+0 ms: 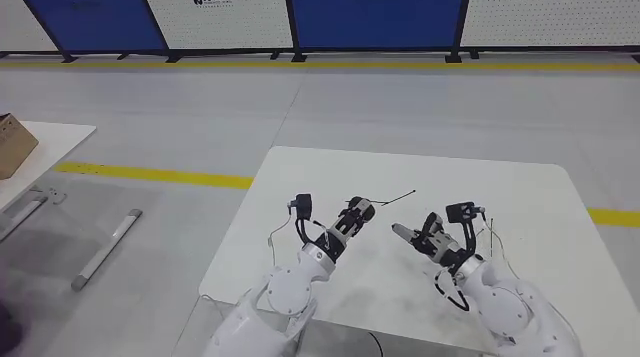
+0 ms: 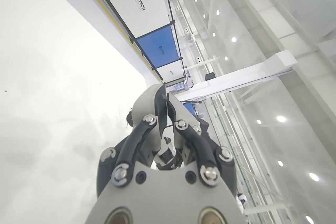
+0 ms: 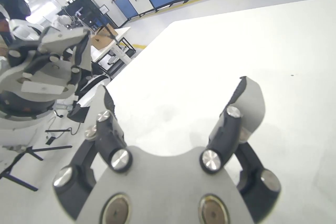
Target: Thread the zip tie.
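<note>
zip tie [image 1: 398, 197] is clamped between left gripper [image 2: 166, 95] fingers; right gripper [image 3: 176, 93] fingers are held apart, empty. the thin tail could be bent or missed if approached off-line.

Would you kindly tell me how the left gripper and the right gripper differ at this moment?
The left gripper is shut, the right gripper open. The left gripper pinches the zip tie, whose end sticks out past it; the right gripper holds nothing. Both are over the white table.

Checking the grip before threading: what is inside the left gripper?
The left gripper pinches a thin black zip tie, its end sticking out above the white table. The stretch between the pads is covered.
</note>
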`<state>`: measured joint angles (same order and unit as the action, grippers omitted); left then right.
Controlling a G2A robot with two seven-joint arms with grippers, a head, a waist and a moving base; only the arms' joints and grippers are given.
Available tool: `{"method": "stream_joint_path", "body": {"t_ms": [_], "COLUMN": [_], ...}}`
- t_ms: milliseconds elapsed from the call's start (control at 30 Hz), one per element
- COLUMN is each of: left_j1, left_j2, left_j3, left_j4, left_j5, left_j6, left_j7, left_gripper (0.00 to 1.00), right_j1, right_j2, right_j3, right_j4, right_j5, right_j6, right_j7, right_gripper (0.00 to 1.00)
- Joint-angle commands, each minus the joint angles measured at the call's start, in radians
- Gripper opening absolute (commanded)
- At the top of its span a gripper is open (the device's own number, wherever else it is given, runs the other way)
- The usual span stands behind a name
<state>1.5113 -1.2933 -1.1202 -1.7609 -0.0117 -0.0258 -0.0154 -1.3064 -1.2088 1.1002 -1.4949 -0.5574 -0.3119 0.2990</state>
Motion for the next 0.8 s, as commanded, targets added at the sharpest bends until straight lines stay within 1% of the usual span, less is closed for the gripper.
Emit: {"method": "stream_joint_path", "body": {"t_ms": [0,33,67,100,133,167,200,300,467,567,633,767], "left_j1": [0.002,0.003,0.004,0.006,0.007,0.008,0.01,0.014,0.013,0.011,0.011,0.011], "left_j2": [0.0,0.0,0.001,0.001,0.001,0.001,0.002,0.002,0.002,0.001,0.001,0.001], "left_j3": [0.0,0.0,0.0,-0.001,-0.002,-0.002,-0.002,-0.002,0.007,0.014,0.017,0.022], "left_j4": [-0.001,-0.002,-0.003,-0.004,-0.005,-0.006,-0.007,-0.007,0.004,0.011,0.012,0.011], "left_j5": [0.002,0.003,0.004,0.005,0.006,0.008,0.009,0.013,0.031,0.037,0.041,0.047], "left_j6": [-0.002,-0.003,-0.004,-0.005,-0.005,-0.005,-0.005,-0.008,-0.009,-0.006,-0.006,-0.005], "left_j7": [0.001,0.001,0.001,0.001,0.0,0.0,0.0,0.002,0.0,-0.001,-0.003,-0.004], "left_gripper": [0.0,0.0,0.0,0.0,0.0,0.0,0.0,0.0,0.0,0.0,0.0,0.0], "right_j1": [0.005,0.006,0.008,0.009,0.011,0.013,0.015,0.023,0.025,0.024,0.022,0.019], "right_j2": [-0.003,-0.004,-0.006,-0.007,-0.008,-0.009,-0.01,-0.012,-0.012,-0.012,-0.011,-0.01], "right_j3": [-0.004,-0.007,-0.011,-0.016,-0.021,-0.026,-0.032,-0.038,-0.036,-0.033,-0.033,-0.035], "right_j4": [0.0,-0.001,-0.003,-0.004,-0.005,-0.005,-0.004,0.002,0.0,-0.009,-0.016,-0.026], "right_j5": [0.004,0.0,-0.009,-0.016,-0.022,-0.027,-0.027,0.002,0.027,0.021,0.013,-0.003], "right_j6": [0.006,0.011,0.019,0.023,0.025,0.025,0.022,0.0,-0.027,-0.028,-0.028,-0.028], "right_j7": [-0.015,-0.025,-0.035,-0.04,-0.038,-0.034,-0.025,0.008,0.025,0.025,0.024,0.028], "right_gripper": [1.0,0.8,0.53,0.45,0.45,0.4,0.39,0.35,0.35,0.35,0.38,0.38]}}
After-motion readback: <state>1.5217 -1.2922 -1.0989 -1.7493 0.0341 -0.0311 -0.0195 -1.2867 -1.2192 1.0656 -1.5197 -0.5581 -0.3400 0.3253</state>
